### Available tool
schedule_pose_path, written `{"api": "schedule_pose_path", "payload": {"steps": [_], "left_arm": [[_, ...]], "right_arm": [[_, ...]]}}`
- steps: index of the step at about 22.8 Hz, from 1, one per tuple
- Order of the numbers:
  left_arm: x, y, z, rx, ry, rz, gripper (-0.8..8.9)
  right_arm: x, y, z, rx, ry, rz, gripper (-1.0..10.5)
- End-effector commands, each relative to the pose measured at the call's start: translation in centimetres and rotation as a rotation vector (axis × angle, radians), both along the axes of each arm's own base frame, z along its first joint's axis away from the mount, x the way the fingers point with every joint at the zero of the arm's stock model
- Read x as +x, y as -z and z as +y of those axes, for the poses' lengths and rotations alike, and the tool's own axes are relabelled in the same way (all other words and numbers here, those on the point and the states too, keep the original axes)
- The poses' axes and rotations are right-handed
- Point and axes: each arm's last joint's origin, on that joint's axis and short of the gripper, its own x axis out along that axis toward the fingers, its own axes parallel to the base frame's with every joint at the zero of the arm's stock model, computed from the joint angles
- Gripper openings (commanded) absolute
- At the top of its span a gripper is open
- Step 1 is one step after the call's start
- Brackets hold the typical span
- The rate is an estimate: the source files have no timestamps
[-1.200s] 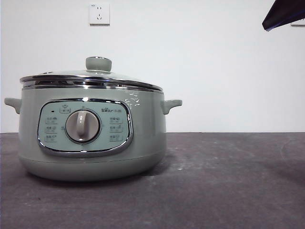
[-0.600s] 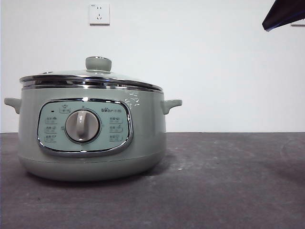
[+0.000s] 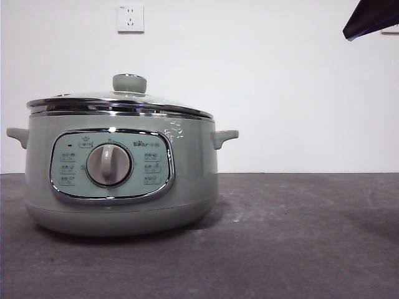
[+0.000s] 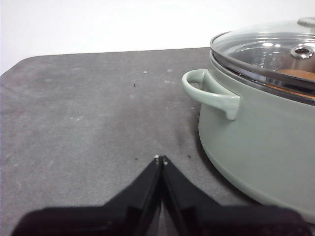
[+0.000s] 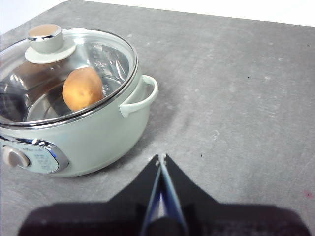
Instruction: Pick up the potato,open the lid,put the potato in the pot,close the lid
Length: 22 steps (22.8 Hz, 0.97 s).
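Worktop (image 3: 299, 237): dark grey, carries only the pot.
Pot (image 3: 118, 180): toward the left edge.
Lid (image 5: 93, 54): seated, closing the pot.
Potato (image 5: 82, 88): inside, task apparently finished.
Left gripper (image 4: 160, 160): pressed together, empty, parked beside the pot.
Right gripper (image 5: 161, 158): pressed together, empty, clear.

A plain white wall (image 3: 280, 93) runs across the back of the room, bare apart from two white power sockets (image 3: 129, 18) mounted high on it. Below, the dark grey counter (image 3: 293, 237) spreads wide, its matte surface mottled with pale scuffs and a few tiny dark specks. The light is even and soft, throwing only faint shadows onto the counter.
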Motion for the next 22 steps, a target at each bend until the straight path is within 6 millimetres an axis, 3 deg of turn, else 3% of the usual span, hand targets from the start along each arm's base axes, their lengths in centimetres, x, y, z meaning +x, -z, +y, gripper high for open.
{"api": "schedule_pose_path", "payload": {"steps": [1, 6, 13, 17, 22], "left_arm": [[0.1, 0.5, 0.0, 0.005, -0.003, 0.012, -0.03], [0.1, 0.5, 0.0, 0.005, -0.004, 0.011, -0.03], [0.1, 0.5, 0.0, 0.005, -0.003, 0.011, -0.03], [0.1, 0.5, 0.0, 0.005, -0.003, 0.012, -0.03], [0.1, 0.5, 0.0, 0.005, -0.003, 0.012, -0.03]], "right_arm": [[0.0, 0.1, 0.0, 0.004, 0.006, 0.004, -0.2], [-0.4, 0.2, -1.7, -0.129, 0.007, -0.063, -0.2], [-0.9, 2.9, -7.4, 0.008, 0.285, -0.206, -0.2], [-1.2, 5.8, -8.1, 0.034, 0.355, -0.309, -0.2], [-1.3, 9.0, -8.2, 0.089, 0.369, -0.303, -0.2]]}}
